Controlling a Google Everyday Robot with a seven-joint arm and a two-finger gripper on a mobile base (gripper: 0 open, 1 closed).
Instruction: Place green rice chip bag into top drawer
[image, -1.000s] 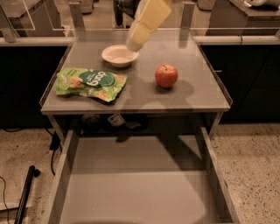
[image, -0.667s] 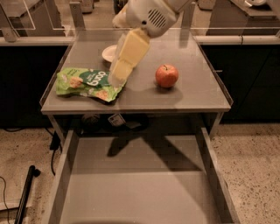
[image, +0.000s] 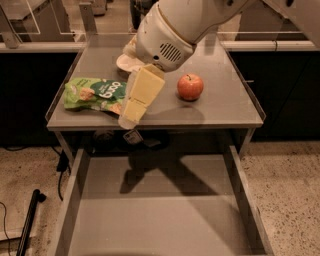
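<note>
The green rice chip bag (image: 95, 94) lies flat on the left part of the grey tabletop (image: 220, 107), its right end partly covered by my arm. My gripper (image: 131, 117) hangs from the white wrist, pointing down and to the left, just right of the bag and near the table's front edge. The top drawer (image: 155, 215) is pulled out below the table, a wide grey tray with nothing in it but the arm's shadow.
A red apple (image: 190, 86) stands on the right of the tabletop. A white bowl (image: 131, 61) sits at the back, mostly behind my arm. A black pole (image: 30, 220) lies on the speckled floor at the left.
My arm has swung down and forward from the back of the table; the gripper now is still well above the table, by the bag's right end. The bag, apple and drawer have not moved.
</note>
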